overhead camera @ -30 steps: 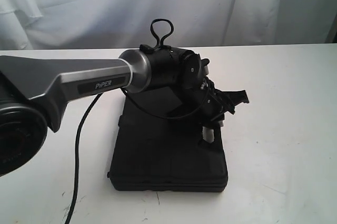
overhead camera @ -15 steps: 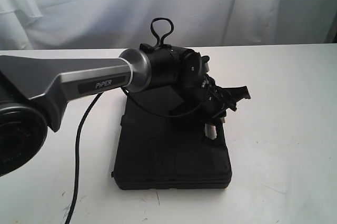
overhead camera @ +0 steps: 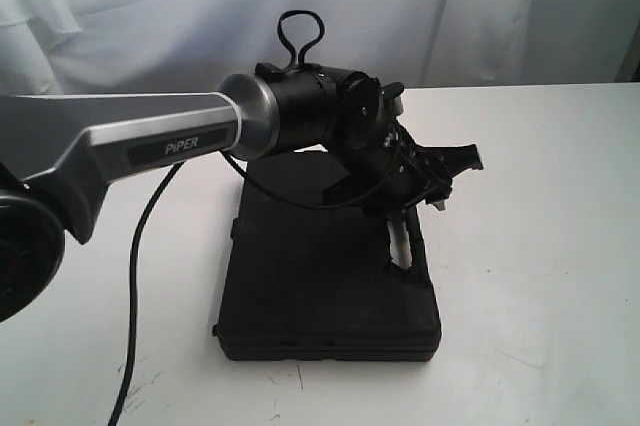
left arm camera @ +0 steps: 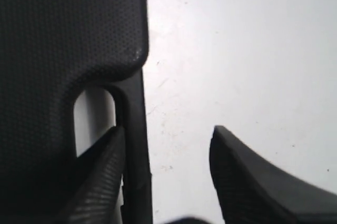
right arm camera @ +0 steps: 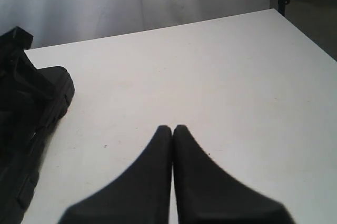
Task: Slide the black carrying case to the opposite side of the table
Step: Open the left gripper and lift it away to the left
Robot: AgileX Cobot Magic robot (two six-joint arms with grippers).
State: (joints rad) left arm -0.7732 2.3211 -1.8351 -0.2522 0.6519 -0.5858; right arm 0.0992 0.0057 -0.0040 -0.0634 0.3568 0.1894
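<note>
The white table fills the exterior view, and the black carrying case lies flat on it toward 6 o'clock of the frame. The open tabletop stretches away at 3 o'clock. The left arm reaches in from 9 o'clock and bends down over the case's 3 o'clock edge.

We judge the case to be rigid moulded plastic with a pebbled skin. It looks stiff enough not to flex, possibly weighty if loaded, and its flat base should glide on the smooth top. The best hold looks to be the handle bar beside the handle slot. A drag from that edge could make the case pivot, so we would keep the pull in line with its middle.

The left gripper is spread apart. One finger dips into the slot and the other sits outside the edge over bare table. The right gripper has its fingers pressed together on nothing, well clear of the case.
</note>
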